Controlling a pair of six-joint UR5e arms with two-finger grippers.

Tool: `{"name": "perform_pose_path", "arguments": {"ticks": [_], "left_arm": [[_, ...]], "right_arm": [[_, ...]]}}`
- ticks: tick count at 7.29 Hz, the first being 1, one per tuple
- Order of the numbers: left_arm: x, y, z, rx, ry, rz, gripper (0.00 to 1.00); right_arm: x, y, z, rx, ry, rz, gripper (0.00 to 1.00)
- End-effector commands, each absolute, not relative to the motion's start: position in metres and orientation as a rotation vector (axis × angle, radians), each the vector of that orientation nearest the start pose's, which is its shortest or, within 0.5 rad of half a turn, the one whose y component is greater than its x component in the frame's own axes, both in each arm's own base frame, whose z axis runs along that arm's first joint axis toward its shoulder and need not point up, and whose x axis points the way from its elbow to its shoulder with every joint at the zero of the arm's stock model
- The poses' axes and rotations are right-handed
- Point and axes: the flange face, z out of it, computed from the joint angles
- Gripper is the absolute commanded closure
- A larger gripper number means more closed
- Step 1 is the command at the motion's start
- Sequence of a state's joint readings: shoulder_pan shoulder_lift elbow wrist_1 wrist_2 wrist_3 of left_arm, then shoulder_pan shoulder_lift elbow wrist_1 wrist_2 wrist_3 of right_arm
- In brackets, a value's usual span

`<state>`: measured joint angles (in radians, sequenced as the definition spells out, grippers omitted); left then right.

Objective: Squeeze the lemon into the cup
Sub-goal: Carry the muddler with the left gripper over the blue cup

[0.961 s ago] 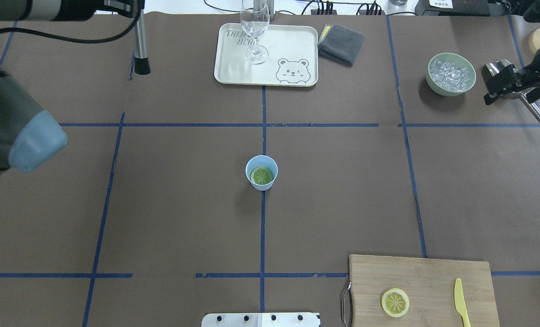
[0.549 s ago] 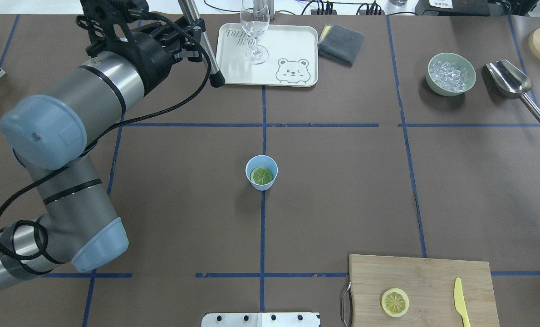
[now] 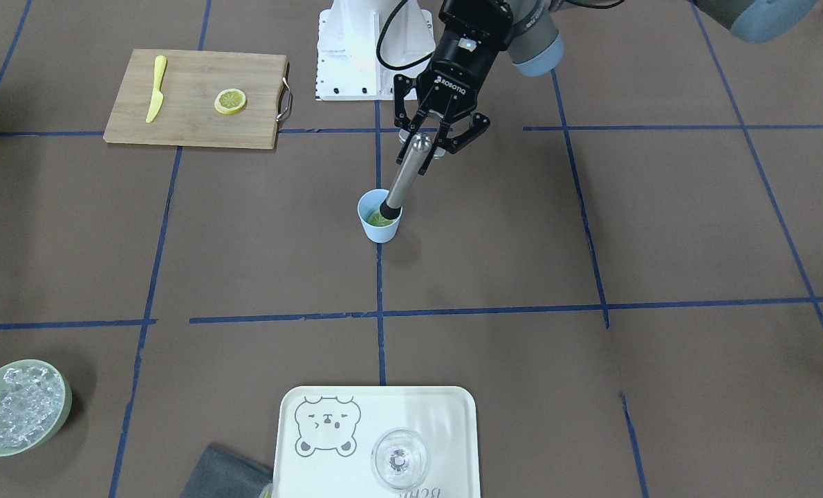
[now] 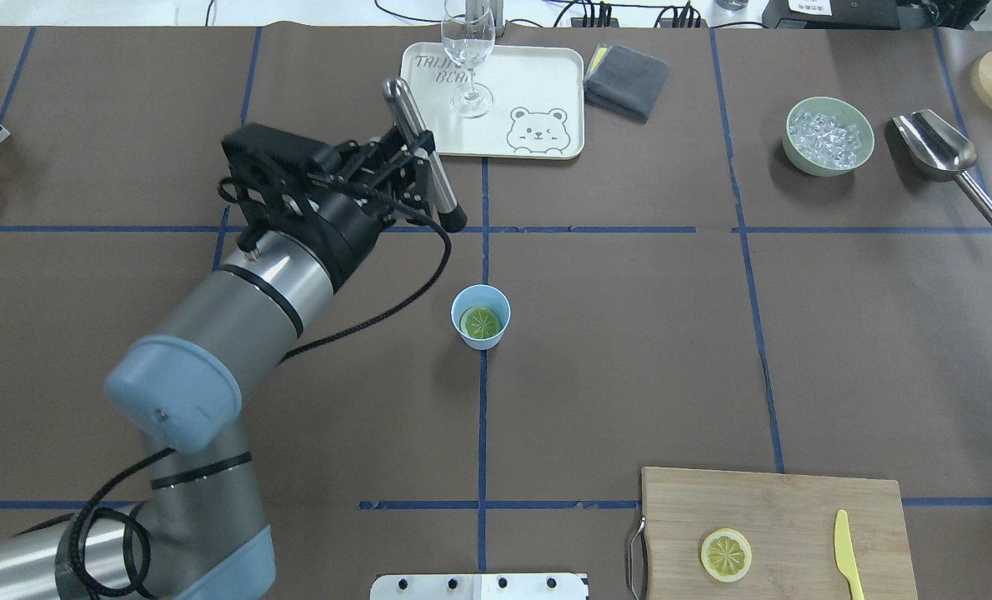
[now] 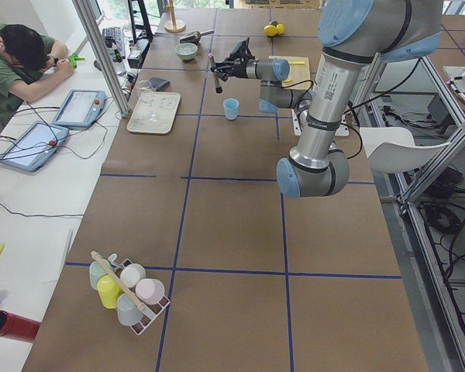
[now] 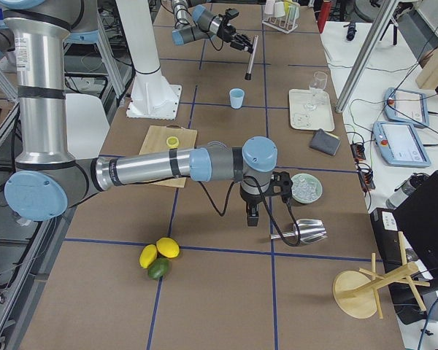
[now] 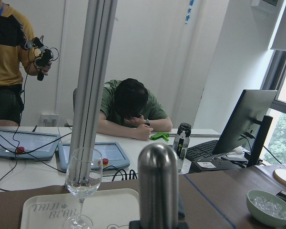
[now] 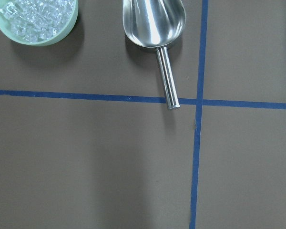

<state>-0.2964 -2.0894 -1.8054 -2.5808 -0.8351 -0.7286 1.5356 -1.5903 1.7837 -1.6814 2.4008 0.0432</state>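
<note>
The left gripper point(image 4: 425, 167) is swinging in from the far left corner toward the middle of the surface point(image 4: 629, 375), its fingers point(image 4: 400, 158) clamping the steel muddler point(image 4: 413, 125) around its shaft. The muddler's black tip is now pointing down toward the cup point(image 4: 483, 342), but the side views are showing it hanging high and short of the rim. The lemon point(image 4: 480, 322) is lying flat in the cup's bottom, so pressing is likely coming next. The right gripper point(image 6: 252, 216) is hovering by the scoop point(image 6: 303, 232); its fingers are open
</note>
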Motion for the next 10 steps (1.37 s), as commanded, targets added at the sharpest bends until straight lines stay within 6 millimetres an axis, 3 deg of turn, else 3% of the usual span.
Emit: {"name": "perform_pose_path", "arguments": {"ticks": [1,3,6,10], "left_arm": [[0.494,-0.339,0.158,1.318,1.08,-0.215,1.0],[0.515,-0.344,0.161,1.331,1.033,-0.169,1.0],[0.519,-0.343,0.17,1.324,1.02,-0.153,1.0],[0.538,-0.318,0.176,1.296,1.042,-0.117,1.0]], "right_arm": [[0.044,-0.483,0.574,0.041,-0.832,-0.025,0.0],[0.043,-0.483,0.574,0.041,-0.833,-0.025,0.0],[0.044,-0.483,0.573,0.042,-0.832,-0.025,0.0],[0.044,-0.483,0.571,0.047,-0.832,-0.027,0.0]]}}
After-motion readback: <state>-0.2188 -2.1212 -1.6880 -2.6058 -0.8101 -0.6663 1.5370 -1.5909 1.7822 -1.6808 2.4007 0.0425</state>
